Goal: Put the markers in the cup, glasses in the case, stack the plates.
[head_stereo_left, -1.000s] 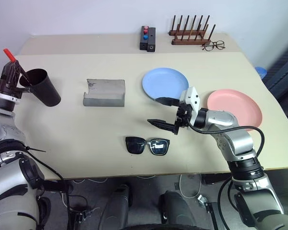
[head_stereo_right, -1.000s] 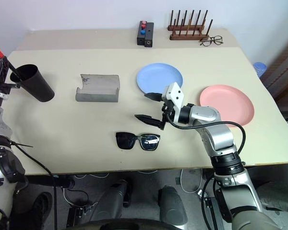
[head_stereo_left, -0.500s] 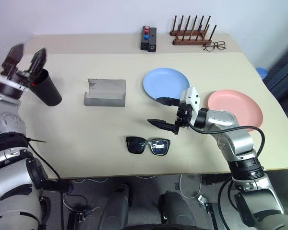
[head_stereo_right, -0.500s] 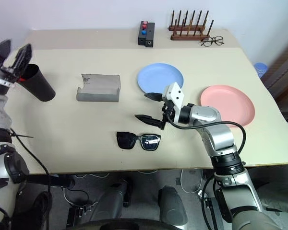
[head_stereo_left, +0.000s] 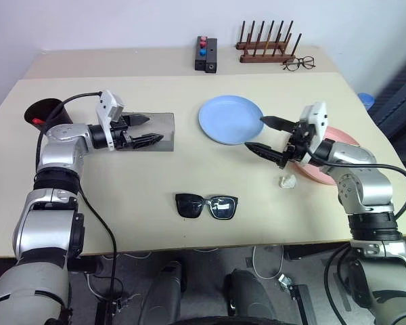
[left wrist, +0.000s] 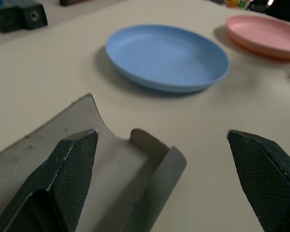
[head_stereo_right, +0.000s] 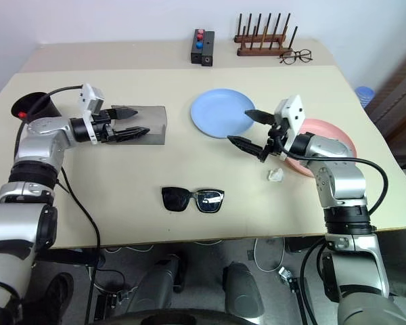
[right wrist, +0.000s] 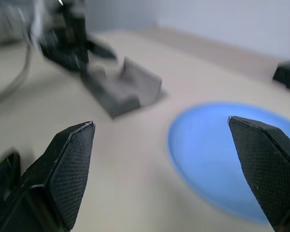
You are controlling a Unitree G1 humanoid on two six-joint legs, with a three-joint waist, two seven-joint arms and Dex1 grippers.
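The dark cup [head_stereo_left: 47, 114] stands at the table's left, and a marker's red end [head_stereo_left: 32, 121] shows inside its rim. My left gripper [head_stereo_left: 153, 128] hangs open over the grey case [head_stereo_left: 164, 133], its fingers spread above the case's open top [left wrist: 111, 183]. The black glasses [head_stereo_left: 206, 205] lie folded near the front edge. My right gripper [head_stereo_left: 255, 133] is open beside the blue plate's [head_stereo_left: 229, 118] right edge. The pink plate [head_stereo_left: 342, 139] lies behind that arm, partly hidden.
A small crumpled white scrap [head_stereo_left: 287, 181] lies in front of the pink plate. At the back stand a black box with red and blue knobs [head_stereo_left: 207, 54], a wooden peg rack [head_stereo_left: 267, 47] and wire-framed spectacles [head_stereo_left: 298, 63].
My left gripper opened, leaving the marker in the cup, then swung right to the case. My right gripper moved from above the glasses to the blue plate's right edge.
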